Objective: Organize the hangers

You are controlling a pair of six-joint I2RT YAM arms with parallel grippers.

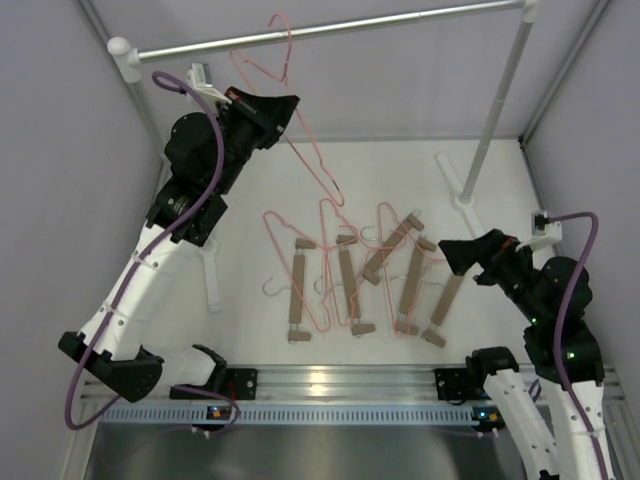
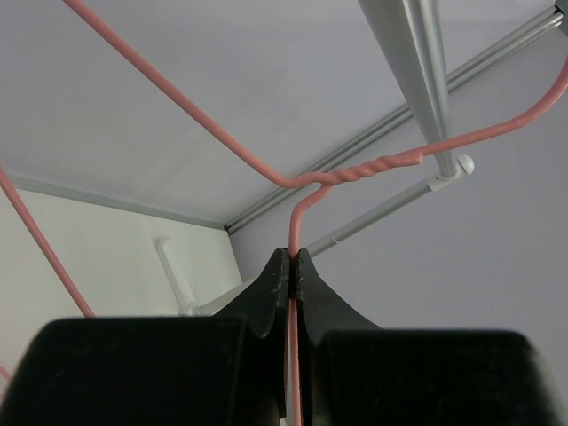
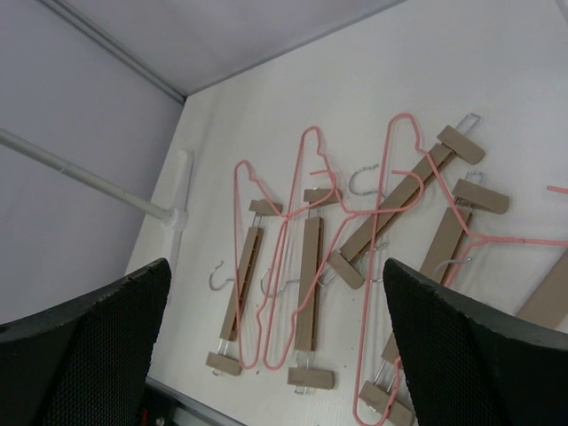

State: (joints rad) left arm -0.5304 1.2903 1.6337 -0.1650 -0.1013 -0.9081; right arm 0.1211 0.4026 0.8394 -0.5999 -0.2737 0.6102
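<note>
Left tool [image 2: 290,259] clamped on pink hanger [image 2: 355,174] neck, up by rail [image 1: 330,28], just left of middle. Right tool [image 1: 452,255] spread wide over other hangers [image 1: 350,285] on table [image 1: 420,170]. Risk: thin wire swivels in pinch, hook misses rail, hanger drops.

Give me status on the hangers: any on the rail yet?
Done: nothing released on the rail. In hand: the left gripper is shut on one pink hanger, held up at the rail; whether it is hooked on is unclear. Left: the other pink wire hangers and five wooden hangers tangled on the table; the right gripper is open and empty above them.
</note>
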